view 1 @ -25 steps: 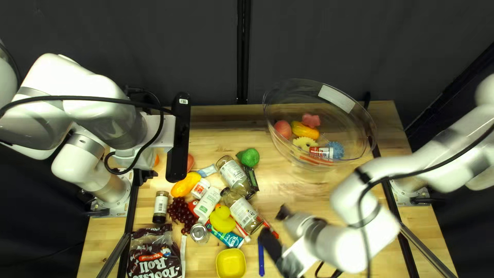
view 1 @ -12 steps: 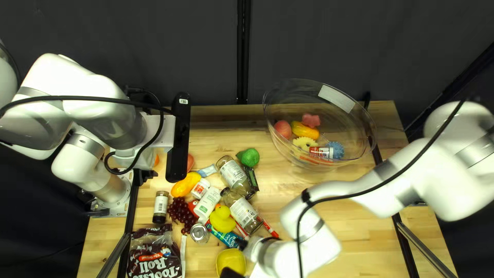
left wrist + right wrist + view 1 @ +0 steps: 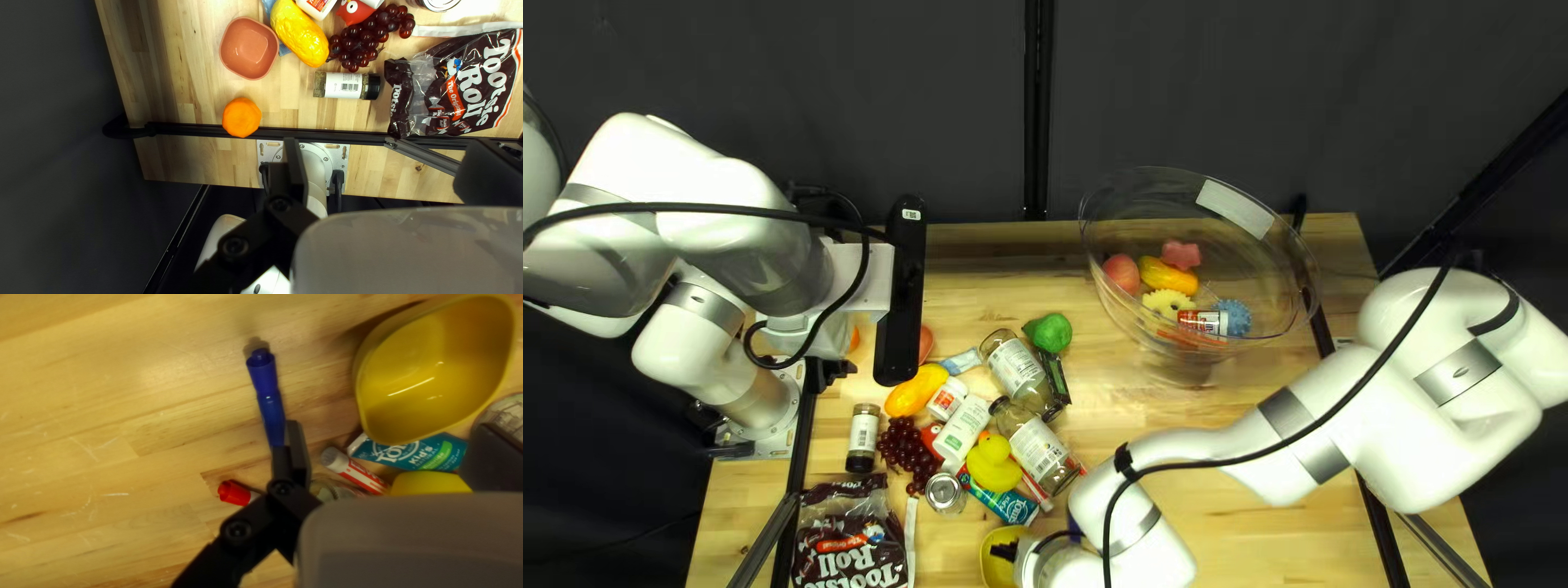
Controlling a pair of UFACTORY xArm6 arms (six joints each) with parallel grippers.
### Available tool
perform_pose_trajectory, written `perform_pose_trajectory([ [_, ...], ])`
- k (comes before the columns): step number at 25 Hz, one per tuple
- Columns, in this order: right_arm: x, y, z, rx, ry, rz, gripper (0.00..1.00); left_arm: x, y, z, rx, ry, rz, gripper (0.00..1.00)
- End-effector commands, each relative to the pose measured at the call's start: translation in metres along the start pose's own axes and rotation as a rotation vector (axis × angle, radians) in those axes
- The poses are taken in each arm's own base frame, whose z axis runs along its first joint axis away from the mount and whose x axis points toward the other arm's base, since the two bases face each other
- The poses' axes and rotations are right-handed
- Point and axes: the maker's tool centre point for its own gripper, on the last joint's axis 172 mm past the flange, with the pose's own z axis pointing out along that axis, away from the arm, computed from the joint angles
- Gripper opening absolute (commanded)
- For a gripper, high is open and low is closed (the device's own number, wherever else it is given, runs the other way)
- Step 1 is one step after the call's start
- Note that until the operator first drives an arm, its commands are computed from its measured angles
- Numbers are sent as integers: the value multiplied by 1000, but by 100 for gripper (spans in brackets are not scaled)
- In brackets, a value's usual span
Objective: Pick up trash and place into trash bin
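Well, my left gripper (image 3: pixel 904 294) and right gripper (image 3: pixel 1003 551) have jaws apart; top left view: rounded yellow plastic bowl (image 3: pixel 436 359) at six o'clock, crumpled brown printed plastic bag (image 3: pixel 850 544) at seven.

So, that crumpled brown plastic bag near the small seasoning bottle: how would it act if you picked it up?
The brown bag would probably be floppy, since its thin film is creased and partly see-through. It's likely light for its size, as it lies fairly flat. The glossy surface might make it a bit slippery.
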Motion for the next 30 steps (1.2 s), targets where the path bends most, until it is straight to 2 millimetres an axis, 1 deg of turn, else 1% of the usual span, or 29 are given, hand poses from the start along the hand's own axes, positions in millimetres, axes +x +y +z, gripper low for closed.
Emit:
perform_pose_trajectory([
  [1,-2,0,8,34,-28,-56,100,0,0,0,0,0,0,100],
  [11,8,4,20,100,-17,-193,100,0,0,0,0,0,0,100],
  [13,8,4,21,109,-6,-206,92,0,0,0,0,0,0,100],
  [14,8,4,21,111,-3,-209,66,0,0,0,0,0,0,100],
  [15,8,4,21,116,2,-214,37,0,0,0,0,0,0,100],
  [16,7,5,21,119,5,-217,9,0,0,0,0,0,0,100],
  [17,7,5,21,121,7,-219,6,0,0,0,0,0,0,100],
  [25,6,8,26,147,44,-233,6,0,0,0,0,0,0,100],
  [27,5,8,25,142,49,-225,6,0,0,0,0,0,0,100],
  [29,1,8,16,121,55,-193,8,0,0,0,0,0,0,100],
  [30,-3,8,6,103,62,-161,8,0,0,0,0,0,0,100],
])
